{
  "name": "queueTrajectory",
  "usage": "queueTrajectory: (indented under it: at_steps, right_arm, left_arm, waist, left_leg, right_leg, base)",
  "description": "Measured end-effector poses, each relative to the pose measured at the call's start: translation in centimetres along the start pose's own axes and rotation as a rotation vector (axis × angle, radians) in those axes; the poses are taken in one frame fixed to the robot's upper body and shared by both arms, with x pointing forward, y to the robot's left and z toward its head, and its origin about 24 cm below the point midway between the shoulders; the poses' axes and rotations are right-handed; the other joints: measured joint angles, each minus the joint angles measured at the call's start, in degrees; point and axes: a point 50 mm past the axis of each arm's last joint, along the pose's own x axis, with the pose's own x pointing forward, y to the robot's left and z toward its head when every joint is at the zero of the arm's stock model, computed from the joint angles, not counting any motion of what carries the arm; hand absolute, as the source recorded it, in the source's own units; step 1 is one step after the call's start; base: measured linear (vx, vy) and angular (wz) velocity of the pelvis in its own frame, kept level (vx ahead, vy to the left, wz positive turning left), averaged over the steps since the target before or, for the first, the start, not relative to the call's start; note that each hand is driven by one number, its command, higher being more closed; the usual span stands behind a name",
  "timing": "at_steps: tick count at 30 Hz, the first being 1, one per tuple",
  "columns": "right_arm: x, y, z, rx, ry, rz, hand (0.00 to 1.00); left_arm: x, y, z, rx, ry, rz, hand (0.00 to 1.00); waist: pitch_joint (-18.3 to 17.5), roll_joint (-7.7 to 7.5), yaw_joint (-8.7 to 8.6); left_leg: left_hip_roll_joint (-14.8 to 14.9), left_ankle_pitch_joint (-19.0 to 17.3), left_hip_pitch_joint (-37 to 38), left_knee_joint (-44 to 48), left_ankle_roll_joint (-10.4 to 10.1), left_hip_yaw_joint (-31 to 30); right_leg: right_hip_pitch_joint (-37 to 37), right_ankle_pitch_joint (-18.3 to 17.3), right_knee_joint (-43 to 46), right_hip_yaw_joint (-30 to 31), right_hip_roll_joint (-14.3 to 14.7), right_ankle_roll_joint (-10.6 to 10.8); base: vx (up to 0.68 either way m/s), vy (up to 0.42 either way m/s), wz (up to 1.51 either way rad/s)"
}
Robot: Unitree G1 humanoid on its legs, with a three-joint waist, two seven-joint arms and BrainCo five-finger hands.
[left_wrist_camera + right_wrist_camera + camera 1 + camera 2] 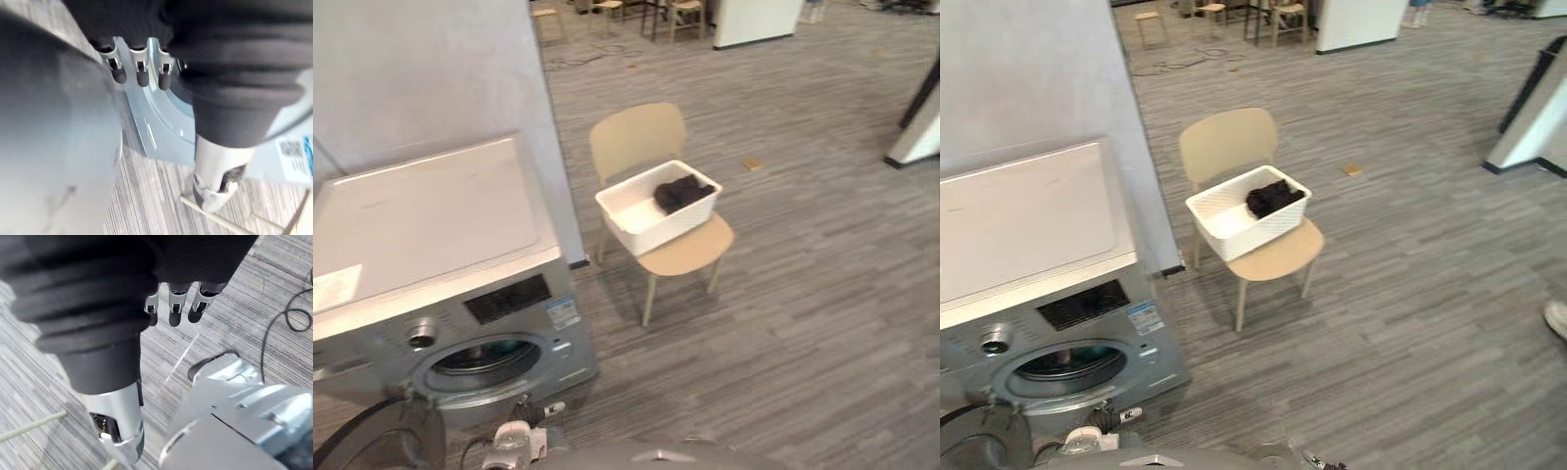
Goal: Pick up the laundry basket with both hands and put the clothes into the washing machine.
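1. Laundry basket [671, 227], white: set on the seat of a beige chair [636, 137], well apart from both hands, so not yet lifted.
2. Clothes [682, 192], dark: heaped at one end of the basket.
3. Washing machine [431, 215]: door [372, 441] swung open, judged ready for loading.
4. Left hand [142, 76]: hung by the machine front, fingers relaxed side by side, nothing held.
5. Right hand [177, 313]: hung over the floor [274, 274], fingers loose, empty.

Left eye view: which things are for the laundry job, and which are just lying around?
For the job: laundry basket, dark clothes inside it, washing machine.
Just around: chair under the basket, small tan piece on the floor, far-off stools.
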Motion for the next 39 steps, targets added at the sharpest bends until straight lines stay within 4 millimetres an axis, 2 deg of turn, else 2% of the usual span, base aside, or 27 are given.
queueTrajectory:
  at_steps: [1, 2, 4, 5, 6, 7, 9, 12, 14, 15, 16, 17, 18, 19, 20, 21, 22, 24, 25, 26, 27, 29, 30, 32, 35, 37, 39]
  right_arm:
    - [0.0, -0.1, 0.4, -0.022, -0.012, -0.001, 0.00]
    - [0.1, 0.1, 0.9, -0.044, -0.026, 0.010, 0.00]
    - [0.2, 1.1, 2.0, -0.051, -0.055, 0.036, 0.00]
    - [0.2, 2.2, 2.6, -0.069, -0.081, 0.067, 0.00]
    - [0.1, 3.0, 3.2, -0.077, -0.108, 0.092, 0.00]
    - [0.0, 4.4, 3.5, -0.093, -0.139, 0.134, 0.00]
    - [-0.3, 6.3, 3.4, -0.128, -0.151, 0.192, 0.00]
    - [-0.5, 7.2, 3.3, -0.159, -0.157, 0.223, 0.00]
    - [-0.7, 7.4, 2.8, -0.187, -0.157, 0.236, 0.00]
    - [-0.8, 7.3, 2.5, -0.201, -0.160, 0.239, 0.00]
    - [-0.9, 7.5, 2.4, -0.215, -0.164, 0.250, 0.00]
    - [-0.9, 7.6, 2.4, -0.227, -0.168, 0.259, 0.00]
    - [-1.0, 7.4, 2.3, -0.233, -0.172, 0.262, 0.00]
    - [-0.9, 6.9, 2.2, -0.228, -0.165, 0.248, 0.00]
    - [-0.9, 6.5, 2.1, -0.208, -0.159, 0.239, 0.00]
    - [-0.8, 6.2, 2.3, -0.194, -0.161, 0.231, 0.00]
    - [-0.7, 5.8, 2.7, -0.169, -0.168, 0.217, 0.00]
    - [-0.7, 6.0, 2.9, -0.158, -0.177, 0.220, 0.00]
    - [-0.7, 6.1, 2.8, -0.157, -0.174, 0.221, 0.00]
    - [-0.9, 6.2, 1.8, -0.148, -0.150, 0.225, 0.00]
    - [-0.8, 5.6, 1.9, -0.115, -0.150, 0.205, 0.00]
    - [-0.6, 4.9, 2.7, -0.084, -0.170, 0.178, 0.00]
    - [-0.6, 5.0, 2.9, -0.075, -0.174, 0.180, 0.00]
    - [-0.6, 5.0, 2.7, -0.079, -0.165, 0.181, 0.00]
    - [-0.4, 4.2, 1.8, -0.093, -0.120, 0.159, 0.00]
    - [-0.4, 3.8, 0.3, -0.097, -0.063, 0.147, 0.00]
    - [-0.4, 3.5, 0.2, -0.109, -0.059, 0.142, 0.00]
  left_arm:
    - [0.0, -0.2, -0.1, -0.005, 0.002, -0.008, 0.00]
    - [-0.1, -0.4, -0.4, -0.021, 0.011, -0.012, 0.00]
    - [-0.2, -0.5, -0.4, -0.036, 0.010, -0.014, 0.00]
    - [-0.2, -0.5, -0.4, -0.035, 0.012, -0.016, 0.00]
    - [-0.2, -0.5, -0.5, -0.042, 0.013, -0.013, 0.00]
    - [-0.1, 0.0, -0.6, -0.069, 0.018, 0.004, 0.00]
    - [-0.1, 0.9, -0.7, -0.057, 0.020, 0.024, 0.00]
    - [-0.4, 1.4, -2.3, -0.076, 0.076, 0.052, 0.00]
    - [-0.9, 2.0, -3.7, -0.077, 0.113, 0.071, 0.00]
    - [-1.0, 2.1, -3.9, -0.081, 0.118, 0.077, 0.00]
    - [-1.0, 2.7, -4.4, -0.079, 0.163, 0.099, 0.00]
    - [-1.2, 3.0, -4.9, -0.069, 0.177, 0.108, 0.00]
    - [-1.4, 3.4, -5.4, -0.045, 0.192, 0.120, 0.00]
    - [-1.6, 3.6, -5.9, -0.024, 0.222, 0.127, 0.00]
    - [-1.6, 3.7, -6.1, -0.022, 0.237, 0.136, 0.00]
    - [-1.7, 3.8, -6.2, -0.026, 0.253, 0.152, 0.00]
    - [-1.6, 3.6, -6.0, -0.002, 0.246, 0.143, 0.00]
    - [-1.6, 3.7, -6.1, 0.020, 0.253, 0.136, 0.00]
    - [-1.7, 4.2, -6.4, 0.024, 0.260, 0.152, 0.00]
    - [-1.8, 5.2, -6.2, 0.043, 0.245, 0.172, 0.00]
    - [-1.5, 4.5, -5.7, 0.053, 0.226, 0.142, 0.00]
    - [-1.2, 2.7, -4.8, 0.046, 0.183, 0.081, 0.00]
    - [-0.9, 1.7, -3.9, 0.040, 0.140, 0.058, 0.00]
    - [-0.4, 1.7, -2.2, 0.032, 0.088, 0.052, 0.00]
    - [0.0, 0.4, -0.4, -0.022, 0.040, 0.033, 0.00]
    - [-0.1, 0.4, -0.9, -0.068, 0.053, 0.045, 0.00]
    - [0.0, 0.4, -0.7, -0.070, 0.049, 0.050, 0.00]
  waist:
    - [0.08, -0.06, 0.29]
    - [0.13, 0.03, 0.68]
    - [0.56, 0.67, 1.34]
    - [0.82, 1.20, 1.62]
    - [1.15, 2.05, 2.22]
    - [1.48, 2.75, 3.21]
    - [0.91, 0.91, 3.74]
    - [1.17, 0.71, 3.78]
    - [0.23, -0.27, 4.54]
    - [-0.54, -0.81, 5.07]
    - [-1.29, -2.11, 4.79]
    - [-1.26, -2.69, 4.52]
    - [-0.93, -3.35, 4.05]
    - [-0.54, -3.62, 3.36]
    - [-0.41, -3.63, 3.27]
    - [0.03, -3.44, 3.30]
    - [0.80, -3.14, 3.23]
    - [1.18, -3.12, 2.18]
    - [1.36, -3.90, 1.61]
    - [0.95, -7.17, 1.58]
    - [1.22, -5.87, 2.07]
    - [1.18, -1.80, 2.36]
    - [0.88, -0.70, 2.12]
    - [0.73, -1.52, 0.80]
    - [0.37, -1.39, -0.05]
    - [-0.45, -3.32, 0.17]
    - [-0.43, -3.31, -0.20]
  left_leg:
    - [-6.13, -9.73, -1.30, 6.19, -4.29, -1.42]
    - [-11.32, -14.99, -1.75, 7.33, -7.41, -2.60]
    - [-18.50, -19.82, -2.03, 3.62, -8.50, -2.24]
    - [-22.29, -21.28, -1.39, -4.60, -8.42, -0.79]
    - [-23.71, -21.26, -0.21, -13.30, -8.61, -0.49]
    - [-24.48, -21.64, 2.12, -17.52, -6.35, 1.21]
    - [-26.99, -23.90, 3.37, -20.11, -6.53, 0.86]
    - [-28.67, -25.31, 5.55, -20.25, -4.14, 2.25]
    - [-29.22, -25.81, 8.62, -22.73, -3.40, 4.57]
    - [-29.52, -26.23, 10.22, -24.27, -2.87, 5.25]
    - [-30.52, -26.22, 12.92, -26.99, -2.92, 5.25]
    - [-30.90, -26.06, 13.95, -27.82, -3.19, 5.25]
    - [-31.06, -25.96, 15.85, -27.68, -2.77, 4.83]
    - [-30.99, -26.04, 18.41, -27.83, -2.70, 3.05]
    - [-30.67, -26.03, 19.62, -28.16, -2.72, 2.27]
    - [-30.03, -26.00, 21.32, -28.77, -2.76, 0.92]
    - [-28.44, -25.56, 23.75, -29.85, -3.57, -0.85]
    - [-26.95, -25.49, 25.20, -29.76, -4.37, -3.11]
    - [-26.64, -25.73, 25.99, -29.65, -5.18, -4.55]
    - [-27.58, -27.33, 27.01, -29.59, -7.69, -6.65]
    - [-25.66, -30.45, 27.33, -29.41, -9.07, -9.03]
    - [-22.06, -31.15, 26.75, -29.94, -8.35, -10.25]
    - [-19.36, -31.04, 26.22, -30.00, -9.83, -10.25]
    - [-18.13, -31.01, 26.36, -31.21, -10.40, -11.02]
    - [-14.65, -30.44, 27.11, -34.87, -10.12, -12.98]
    - [-14.66, -26.61, 22.61, -26.40, -9.45, -14.63]
    - [-14.68, -23.38, 15.25, -13.12, -9.26, -16.20]
  right_leg:
    - [1.32, 0.30, -1.24, 1.92, 0.40, -0.50]
    - [1.57, 0.33, -1.59, 3.21, 0.34, -0.56]
    - [1.84, 0.55, -1.87, 4.73, 0.34, -0.53]
    - [2.02, 0.22, -1.75, 6.34, 0.63, -0.26]
    - [1.78, -0.56, -1.27, 7.93, 1.33, 0.43]
    - [1.13, -1.51, -0.46, 11.28, 1.67, 0.44]
    - [1.15, -0.38, -1.89, 12.28, 0.44, 0.41]
    - [2.48, -1.74, -1.58, 14.48, -1.23, 1.89]
    - [1.48, -4.31, 4.31, 14.38, -2.18, 2.42]
    - [-0.75, -5.52, 10.72, 14.14, -2.15, 2.96]
    - [-6.29, -5.51, 23.51, 13.96, -2.16, 4.96]
    - [-8.96, -4.48, 29.60, 14.00, -2.26, 7.21]
    - [-12.80, -0.72, 39.30, 13.39, -2.58, 11.80]
    - [-14.16, 2.54, 45.32, 10.95, -3.69, 12.69]
    - [-14.76, 2.35, 47.37, 9.35, -4.30, 12.07]
    - [-15.97, 0.96, 49.44, 6.59, -5.27, 9.90]
    - [-18.37, -2.72, 49.02, 2.50, -7.27, 6.29]
    - [-19.71, -4.23, 41.74, 0.14, -9.40, 4.55]
    - [-19.82, -3.22, 34.43, -0.09, -11.10, 3.52]
    - [-19.09, 5.47, 20.87, 0.23, -13.52, 1.86]
    - [-18.64, 4.90, 19.40, 0.93, -11.13, 3.84]
    - [-16.48, 6.56, 14.23, 0.40, -6.34, 3.00]
    - [-17.21, 5.59, 13.56, 0.28, -3.85, 2.06]
    - [-18.65, 3.90, 16.30, -0.16, -2.82, 0.88]
    - [-19.09, 1.26, 18.49, -4.19, -1.43, -0.45]
    - [-17.64, -0.05, 17.55, -6.29, -1.11, -2.47]
    - [-14.64, 0.02, 14.56, -9.02, -0.50, -3.16]
  base:
    - [0.16, -0.063, -0.66]
    - [0.13, -0.011, -0.64]
    - [0.15, 0.080, -0.68]
    - [0.17, 0.118, -0.84]
    - [0.16, 0.121, -1.04]
    - [0.13, 0.086, -0.90]
    - [0.24, 0.093, -0.64]
    - [0.25, 0.108, -0.44]
    - [0.23, 0.043, -0.44]
    - [0.32, -0.005, -0.28]
    - [0.35, -0.021, -0.15]
    - [0.40, -0.064, 0.12]
    - [0.39, -0.118, 0.51]
    - [0.41, -0.147, 0.66]
    - [0.39, -0.203, 0.70]
    - [0.33, -0.241, 0.69]
    - [0.30, -0.261, 0.63]
    - [0.22, -0.290, 0.64]
    - [0.25, -0.400, 0.86]
    - [0.26, -0.449, 0.78]
    - [0.26, -0.511, 0.37]
    - [0.12, -0.347, -0.39]
    - [0.03, -0.275, -0.51]
    - [0.01, -0.277, -0.08]
    - [0.04, -0.290, 0.40]
    - [0.09, -0.247, 0.37]
    - [0.11, -0.338, 0.64]
